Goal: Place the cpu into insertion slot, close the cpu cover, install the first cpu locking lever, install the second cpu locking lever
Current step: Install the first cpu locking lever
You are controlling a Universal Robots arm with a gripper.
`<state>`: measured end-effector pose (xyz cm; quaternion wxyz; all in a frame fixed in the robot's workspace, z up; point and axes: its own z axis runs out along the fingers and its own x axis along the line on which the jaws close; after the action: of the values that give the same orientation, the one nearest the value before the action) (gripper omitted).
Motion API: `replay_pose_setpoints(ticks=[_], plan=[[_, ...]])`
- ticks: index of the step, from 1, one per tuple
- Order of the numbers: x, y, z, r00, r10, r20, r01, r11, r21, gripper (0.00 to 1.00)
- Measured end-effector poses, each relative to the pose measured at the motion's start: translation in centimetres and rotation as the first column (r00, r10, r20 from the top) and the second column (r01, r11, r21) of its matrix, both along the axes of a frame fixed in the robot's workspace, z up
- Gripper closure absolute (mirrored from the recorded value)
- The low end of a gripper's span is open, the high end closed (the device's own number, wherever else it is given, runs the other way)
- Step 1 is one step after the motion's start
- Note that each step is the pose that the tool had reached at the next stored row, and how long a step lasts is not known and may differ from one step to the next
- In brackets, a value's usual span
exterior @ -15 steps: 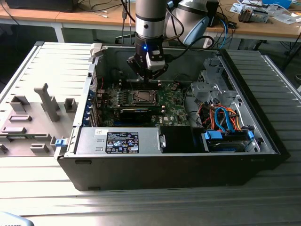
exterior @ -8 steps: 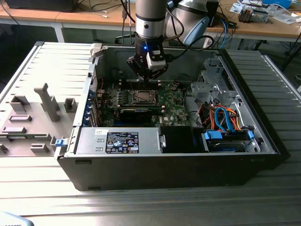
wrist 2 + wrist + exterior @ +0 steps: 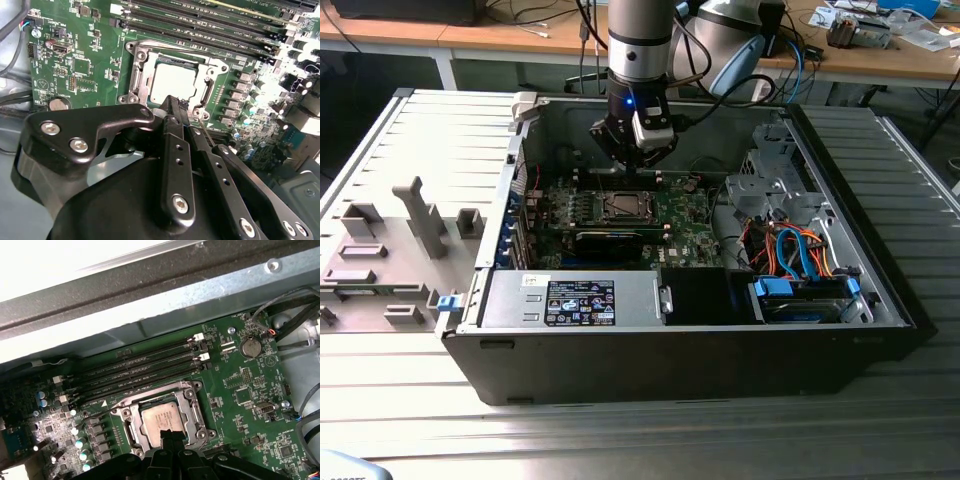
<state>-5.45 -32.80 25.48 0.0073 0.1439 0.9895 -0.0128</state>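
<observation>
The cpu (image 3: 163,419) sits in the slot (image 3: 150,80) with the cover (image 3: 197,412) closed, just ahead of the pincer (image 3: 175,107). The pincer's fingers are pressed together, holding nothing. Lever status cannot be told.

Dull silver metal cpu (image 3: 162,418) (matt black claw (image 3: 171,436)).

Ribbed grey metal counter (image 3: 720,440) carries the setup. An open black computer case (image 3: 680,360) lies directly on it at centre. On the exterior view's left, a grey fixture plate (image 3: 380,270) with upright blocks rests on the same counter, just beside the case.
</observation>
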Motion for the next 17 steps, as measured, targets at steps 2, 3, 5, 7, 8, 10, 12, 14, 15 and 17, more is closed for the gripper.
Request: replay_pose_setpoints(ticks=[2, 3, 5, 7, 8, 10, 12, 14, 15, 17], plan=[[0.0, 0.0, 0.0, 1.0, 0.005, 0.0, -0.005, 1.0, 0.0, 0.89], [0.0, 0.0, 0.0, 1.0, 0.008, 0.0, -0.008, 1.0, 0.0, 0.89], [0.0, 0.0, 0.0, 0.9999, 0.013, 0.0, -0.013, 0.9999, 0.0, 0.89], [0.0, 0.0, 0.0, 0.9998, 0.018, 0.0, -0.018, 0.9998, 0.0, 0.89], [0.0, 0.0, 0.0, 0.9998, 0.021, 0.0, -0.021, 0.9998, 0.0, 0.89], [0.0, 0.0, 0.0, 0.9997, 0.025, 0.0, -0.025, 0.9997, 0.0, 0.89], [0.0, 0.0, 0.0, 0.9995, 0.031, 0.0, -0.031, 0.9995, 0.0, 0.89], [0.0, 0.0, 0.0, 0.9994, 0.035, 0.0, -0.035, 0.9994, 0.0, 0.89], [0.0, 0.0, 0.0, 0.9992, 0.039, 0.0, -0.039, 0.9992, 0.0, 0.89], [0.0, 0.0, 0.0, 0.999, 0.044, 0.0, -0.044, 0.999, 0.0, 0.89]])
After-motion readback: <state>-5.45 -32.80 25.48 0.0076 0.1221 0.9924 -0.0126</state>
